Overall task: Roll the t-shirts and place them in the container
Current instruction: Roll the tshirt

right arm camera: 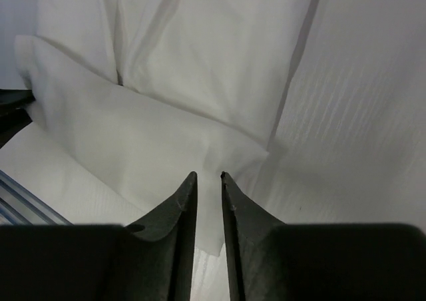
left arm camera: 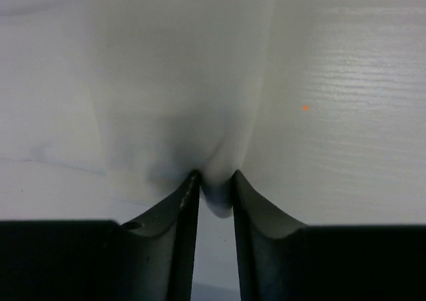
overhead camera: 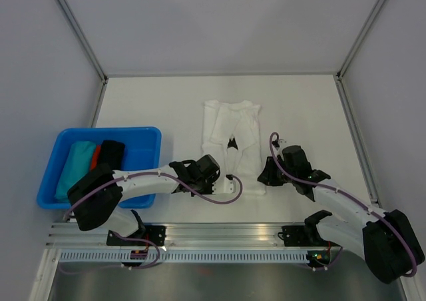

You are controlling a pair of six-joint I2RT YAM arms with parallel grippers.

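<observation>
White table — a folded t-shirt mid-surface, a blue bin at left.

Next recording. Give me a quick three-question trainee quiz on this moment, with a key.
1. Fill in: the blue bin stands on the robot's ___ side.
2. True or false: the t-shirt lies inside the bin.
3. The left claw pinches the t-shirt at: A) its far edge; B) its near edge; C) its centre.

Key: 1 left; 2 false; 3 B.
</observation>
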